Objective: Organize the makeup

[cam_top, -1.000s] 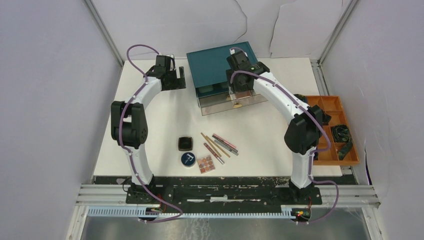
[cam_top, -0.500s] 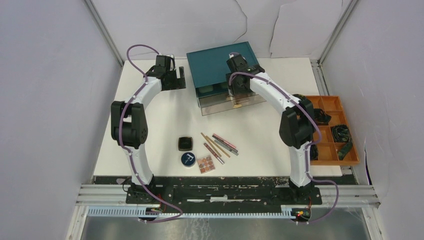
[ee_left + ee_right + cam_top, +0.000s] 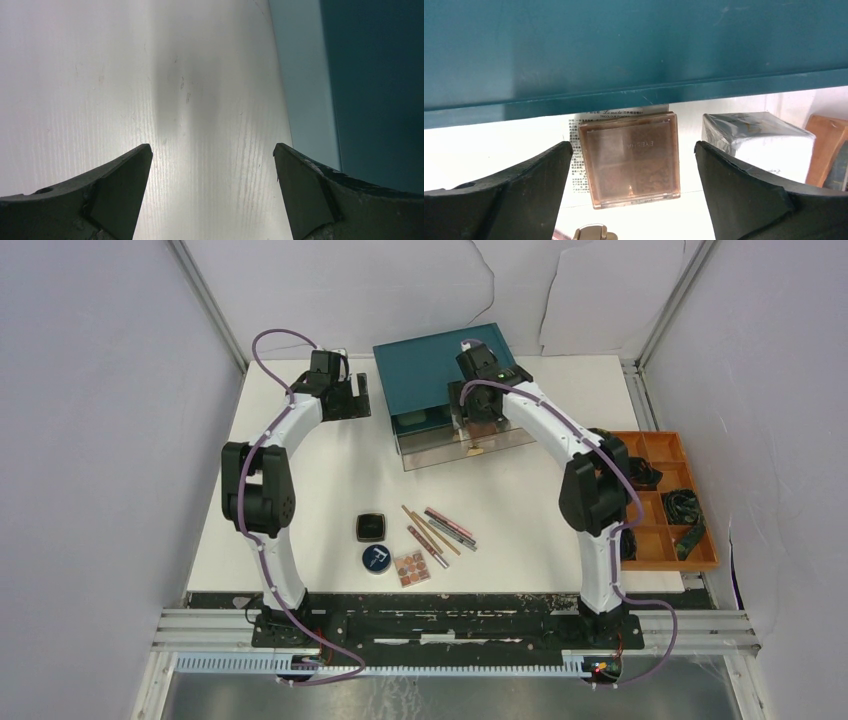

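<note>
On the table lie a black square compact (image 3: 371, 527), a round dark-blue tin (image 3: 377, 559), a multicolour eyeshadow palette (image 3: 411, 567) and several thin pencils (image 3: 438, 531). My right gripper (image 3: 477, 423) is open and empty over the pulled-out clear drawer (image 3: 425, 454) of the teal box (image 3: 430, 370). In the right wrist view a brown square compact (image 3: 629, 158) lies flat on a white packet (image 3: 574, 145) between my fingers, and a white cube (image 3: 760, 141) sits to its right. My left gripper (image 3: 352, 398) is open and empty over bare table left of the box.
An orange tray (image 3: 652, 540) with black coiled items stands at the right edge of the table. A gold drawer knob (image 3: 590, 233) shows at the bottom of the right wrist view. The teal box side (image 3: 375, 75) fills the right of the left wrist view.
My right arm's elbow swung left and the gripper shifted slightly toward the box over the drawer. The left arm has not moved.
</note>
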Action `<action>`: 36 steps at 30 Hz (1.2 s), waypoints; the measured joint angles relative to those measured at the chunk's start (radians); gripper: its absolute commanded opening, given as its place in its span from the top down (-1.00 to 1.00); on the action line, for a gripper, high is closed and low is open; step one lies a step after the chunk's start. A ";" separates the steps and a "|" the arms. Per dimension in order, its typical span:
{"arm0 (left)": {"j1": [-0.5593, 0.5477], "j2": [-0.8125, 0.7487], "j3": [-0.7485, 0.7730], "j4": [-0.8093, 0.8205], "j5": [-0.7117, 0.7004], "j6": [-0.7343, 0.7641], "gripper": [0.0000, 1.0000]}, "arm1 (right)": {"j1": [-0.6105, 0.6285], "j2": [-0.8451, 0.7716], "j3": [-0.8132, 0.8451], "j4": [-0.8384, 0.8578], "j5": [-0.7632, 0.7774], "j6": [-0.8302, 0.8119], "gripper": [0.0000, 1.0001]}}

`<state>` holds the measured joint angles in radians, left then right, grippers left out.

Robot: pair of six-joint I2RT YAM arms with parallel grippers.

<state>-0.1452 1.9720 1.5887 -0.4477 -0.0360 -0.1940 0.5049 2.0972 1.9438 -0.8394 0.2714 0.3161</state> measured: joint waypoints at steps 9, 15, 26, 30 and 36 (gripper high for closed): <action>0.004 0.000 0.003 0.000 0.000 0.000 -0.97 | 0.000 -0.108 0.023 -0.013 -0.002 -0.017 -1.00; 0.004 0.001 0.005 0.000 0.000 0.000 -0.97 | 0.049 -0.256 0.029 -0.047 0.008 -0.023 -1.00; 0.005 0.026 0.026 -0.008 -0.006 0.000 -0.97 | 0.500 -0.393 -0.253 -0.100 0.036 0.069 -1.00; 0.006 0.029 0.032 -0.009 -0.010 0.000 -0.97 | 0.562 -0.391 -0.364 -0.102 0.017 0.125 -1.00; 0.011 0.031 0.039 -0.012 -0.012 0.000 -0.97 | 0.639 -0.346 -0.420 -0.080 -0.005 0.197 -1.00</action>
<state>-0.1345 2.0029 1.6279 -0.4595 -0.0483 -0.1940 1.1435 1.7508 1.5242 -0.9195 0.2661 0.5133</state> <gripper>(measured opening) 0.987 0.997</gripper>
